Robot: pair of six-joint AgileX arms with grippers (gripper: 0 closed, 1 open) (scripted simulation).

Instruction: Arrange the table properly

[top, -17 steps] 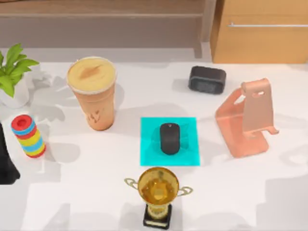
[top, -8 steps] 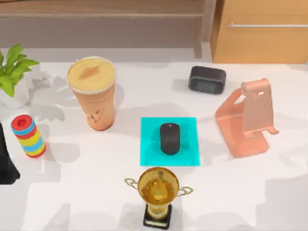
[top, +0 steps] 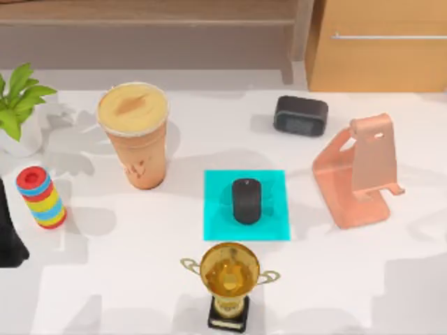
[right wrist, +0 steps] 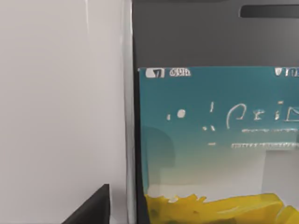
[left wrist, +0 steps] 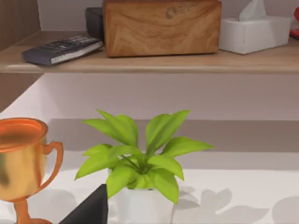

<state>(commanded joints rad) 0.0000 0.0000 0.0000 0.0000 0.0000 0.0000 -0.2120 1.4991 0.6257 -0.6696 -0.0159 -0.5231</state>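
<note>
Tabletop first: the wide white table point(top: 126, 279) with its faint grey mottling spread across nearly the whole top view, beneath every object I could see. At its far left stood a leafy green plant in a small white pot point(top: 19, 112), and my left wrist camera looked at that same plant point(left wrist: 140, 158) from low down, with a wooden shelf point(left wrist: 154, 60) behind it. Just in front of the plant stood a stack of red, blue and yellow rings point(top: 42, 197). A dark piece of my left arm point(top: 10, 237) sat at the left edge, beside that stack; I could not tell whether its end effector was apart or together. Further right stood a tall orange cup filled with a creamy drink point(top: 136, 136). Near the front edge stood a gold trophy on a black base point(top: 229, 283), just in front of a square cyan mat point(top: 216, 209). A black computer mouse point(top: 246, 200) lay on the middle of that mat. Behind and to the right lay a small black rounded box point(top: 300, 115), and right of the mat stood a salmon-pink phone stand point(top: 357, 171). A wooden cabinet with a metal handle point(top: 380, 49) stood behind the table at upper right. My right wrist camera faced a teal and yellow printed panel point(right wrist: 215, 140); I could not tell the state of the right end effector.
</note>
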